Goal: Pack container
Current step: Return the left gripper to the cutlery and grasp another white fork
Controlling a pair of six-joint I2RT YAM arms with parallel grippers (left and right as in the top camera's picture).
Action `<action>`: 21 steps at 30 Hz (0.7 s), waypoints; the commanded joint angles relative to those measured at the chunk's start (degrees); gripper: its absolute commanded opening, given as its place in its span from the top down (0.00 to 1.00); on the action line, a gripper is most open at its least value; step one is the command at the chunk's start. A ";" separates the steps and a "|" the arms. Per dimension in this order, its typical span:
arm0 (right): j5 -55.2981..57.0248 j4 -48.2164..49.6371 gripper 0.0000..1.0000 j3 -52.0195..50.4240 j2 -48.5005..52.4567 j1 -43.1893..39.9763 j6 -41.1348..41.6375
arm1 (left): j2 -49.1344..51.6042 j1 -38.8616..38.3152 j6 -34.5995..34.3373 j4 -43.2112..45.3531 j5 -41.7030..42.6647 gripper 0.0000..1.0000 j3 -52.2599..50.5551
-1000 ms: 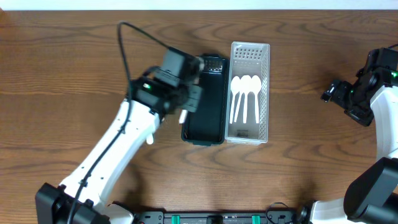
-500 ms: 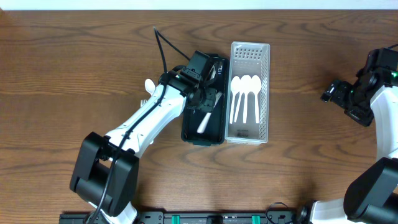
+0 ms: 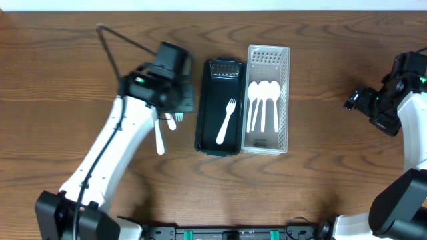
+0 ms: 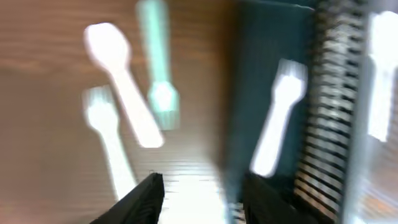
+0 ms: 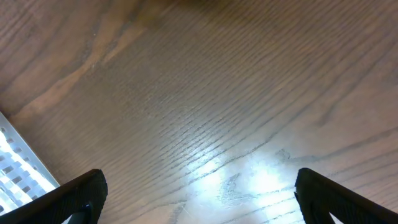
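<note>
A black container (image 3: 208, 127) stands at mid-table with one white fork (image 3: 227, 121) lying in it. Right beside it a white slotted container (image 3: 285, 100) holds three white spoons (image 3: 262, 103). My left gripper (image 3: 181, 107) is open and empty, hovering just left of the black container over loose white utensils (image 3: 160, 138). The blurred left wrist view shows a spoon (image 4: 118, 81) and a fork (image 4: 109, 143) on the wood, and the fork in the black container (image 4: 280, 118). My right gripper (image 3: 357, 100) is open and empty at the far right.
The right wrist view shows bare wood between my fingers (image 5: 68, 199), with a corner of the white slotted container (image 5: 18, 168) at the left edge. A black cable (image 3: 127, 43) arcs from the left arm.
The left gripper was over the black container with a fork; the fork now lies in that container and the gripper has moved left, over the loose utensils. The right arm has not moved.
</note>
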 commanded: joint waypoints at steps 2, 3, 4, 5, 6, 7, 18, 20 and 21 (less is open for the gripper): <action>-0.24 -0.15 0.01 0.00 0.24 -0.24 -0.20 | 6.21 7.63 -1.40 -0.57 -4.48 0.56 -4.39; -0.24 -0.15 0.01 0.00 0.24 -0.24 -0.20 | 8.07 9.18 -1.31 -0.59 -4.07 0.56 -4.76; -0.24 -0.17 0.01 0.00 0.24 -0.24 -0.20 | 9.68 10.25 -1.03 -0.66 -3.34 0.56 -4.83; -0.24 -0.15 0.01 0.00 0.24 -0.24 -0.20 | 11.47 11.23 -0.26 -0.63 -2.51 0.57 -4.83; -0.24 -0.15 0.01 0.00 0.24 -0.24 -0.20 | 13.07 12.04 0.20 -0.55 -2.29 0.57 -4.83; -0.24 -0.15 0.01 0.00 0.24 -0.24 -0.20 | 14.40 12.66 0.22 -0.35 -2.29 0.57 -4.83; -0.22 -0.37 0.01 0.00 0.24 -0.24 -0.22 | 22.43 14.45 7.98 4.22 -1.36 0.57 -4.83; -0.24 -0.35 0.01 0.00 0.24 -0.24 -0.20 | 23.04 14.45 7.93 4.87 -1.33 0.56 -4.83; -0.24 -0.35 0.01 0.00 0.24 -0.24 -0.22 | 23.34 14.43 7.93 5.16 -1.33 0.56 -4.83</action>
